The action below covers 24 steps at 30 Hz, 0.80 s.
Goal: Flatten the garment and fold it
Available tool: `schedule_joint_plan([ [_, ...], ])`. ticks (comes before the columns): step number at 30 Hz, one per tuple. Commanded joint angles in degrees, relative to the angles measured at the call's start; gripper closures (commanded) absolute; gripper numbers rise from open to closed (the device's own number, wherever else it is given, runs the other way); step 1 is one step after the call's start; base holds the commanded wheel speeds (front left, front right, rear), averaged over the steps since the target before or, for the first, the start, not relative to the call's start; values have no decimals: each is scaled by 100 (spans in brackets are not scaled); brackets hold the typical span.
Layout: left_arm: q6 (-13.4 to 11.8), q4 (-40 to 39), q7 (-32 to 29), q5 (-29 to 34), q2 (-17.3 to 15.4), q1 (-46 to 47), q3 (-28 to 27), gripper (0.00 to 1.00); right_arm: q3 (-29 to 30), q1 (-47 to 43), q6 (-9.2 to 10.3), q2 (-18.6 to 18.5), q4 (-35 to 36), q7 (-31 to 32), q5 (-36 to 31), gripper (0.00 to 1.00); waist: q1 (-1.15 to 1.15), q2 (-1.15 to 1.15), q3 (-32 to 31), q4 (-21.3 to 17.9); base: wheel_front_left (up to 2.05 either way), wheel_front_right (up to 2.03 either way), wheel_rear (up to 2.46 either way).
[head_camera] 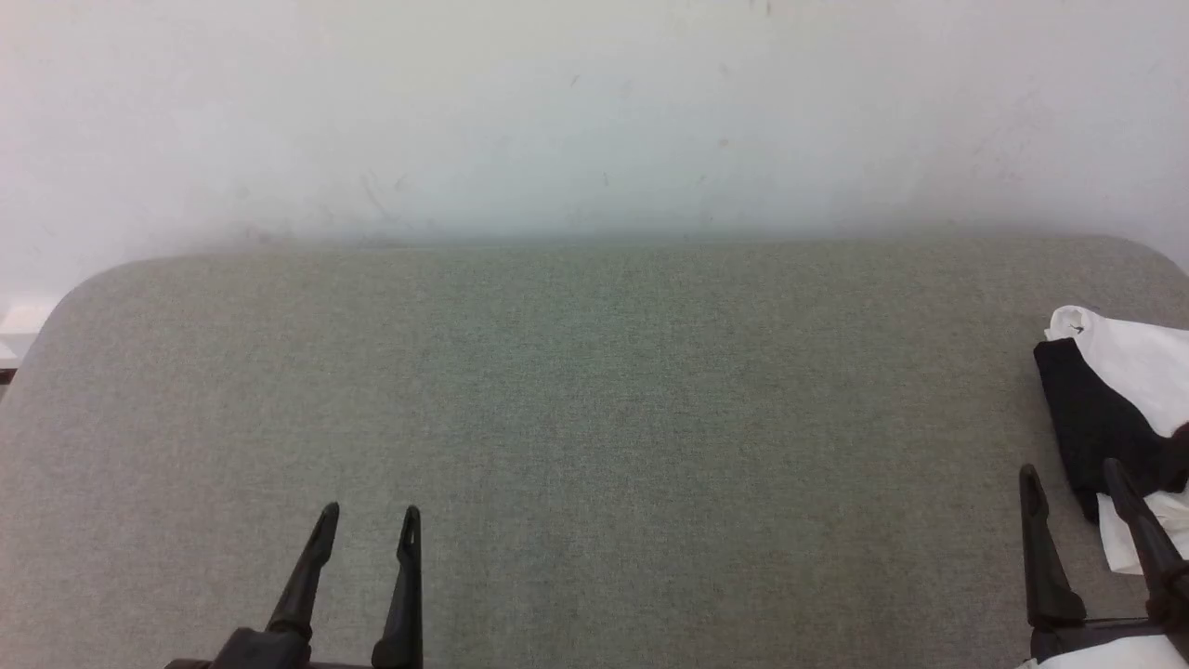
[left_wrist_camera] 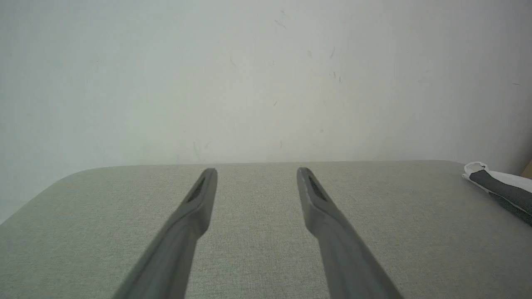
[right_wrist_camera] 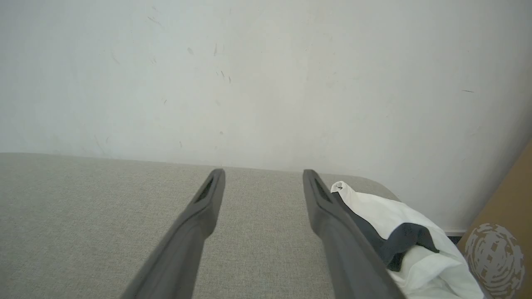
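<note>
Nearest, the left gripper and the right gripper, both with fingers wide apart and holding nothing. Just beside the right one, bunched up at the right edge of the grey padded table, the black-and-white shirt. Could slip off that edge if tugged the wrong way. Lots of bare room to the left for spreading. Farther back, a rounded far edge, then the white wall.

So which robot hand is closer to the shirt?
The right gripper: one of its fingers overlaps the crumpled shirt at the right edge of the grey surface in the head view. The left gripper hangs far off over bare surface.
</note>
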<state>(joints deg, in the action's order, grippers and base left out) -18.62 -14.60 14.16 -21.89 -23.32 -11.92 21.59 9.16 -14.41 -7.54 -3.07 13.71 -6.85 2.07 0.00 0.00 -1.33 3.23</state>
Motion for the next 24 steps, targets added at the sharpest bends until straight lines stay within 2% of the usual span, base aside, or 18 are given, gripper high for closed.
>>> schedule_joint_plan([
  [1, 62, 54, 47, 35, 51, 36, 23, 0, -32, 2, 5, 19, -46, -58, -22, 0, 0, 0, 3, -22, 0, 0, 0],
  [8, 137, 129, 69, 44, 136, 38, 11, 0, -70, 38, 5, 19, -139, -102, -25, 0, 0, 0, 9, -76, 0, 0, 0],
  [9, 102, 116, 36, 25, 135, 2, 17, 100, -57, 4, 0, 1, -137, -76, -1, 100, 0, 0, 9, -77, 0, 0, 0],
  [24, 244, 222, -79, 201, 293, 98, -157, 100, -120, 120, 0, -1, -238, -12, -16, 100, 0, 0, 19, -101, 0, 0, 0],
])
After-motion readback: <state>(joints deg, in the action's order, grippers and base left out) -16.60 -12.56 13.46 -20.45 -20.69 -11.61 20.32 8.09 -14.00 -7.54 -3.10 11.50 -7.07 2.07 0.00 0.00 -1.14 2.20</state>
